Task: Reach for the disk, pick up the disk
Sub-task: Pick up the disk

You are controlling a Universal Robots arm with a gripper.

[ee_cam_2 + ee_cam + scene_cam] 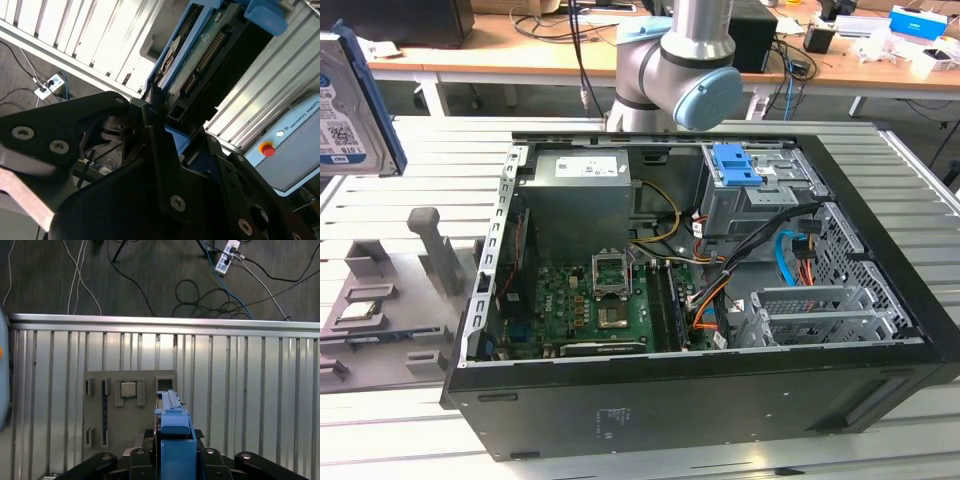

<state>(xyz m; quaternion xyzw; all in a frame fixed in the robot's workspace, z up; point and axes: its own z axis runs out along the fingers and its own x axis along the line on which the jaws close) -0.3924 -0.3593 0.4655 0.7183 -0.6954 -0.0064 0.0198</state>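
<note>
The disk, silver with a white-and-blue label and a blue side frame, hangs in the air at the exterior view's left edge, well above the table. In the second wrist view the disk is seen edge-on, its connector row showing, with my gripper shut on its near end. In the first wrist view the disk's blue frame stands between the black fingers, above the grey holder.
An open computer case lies on the slatted metal table, with a grey power-supply box and a blue clip inside. The grey holder sits left of it. A box with a red button is nearby.
</note>
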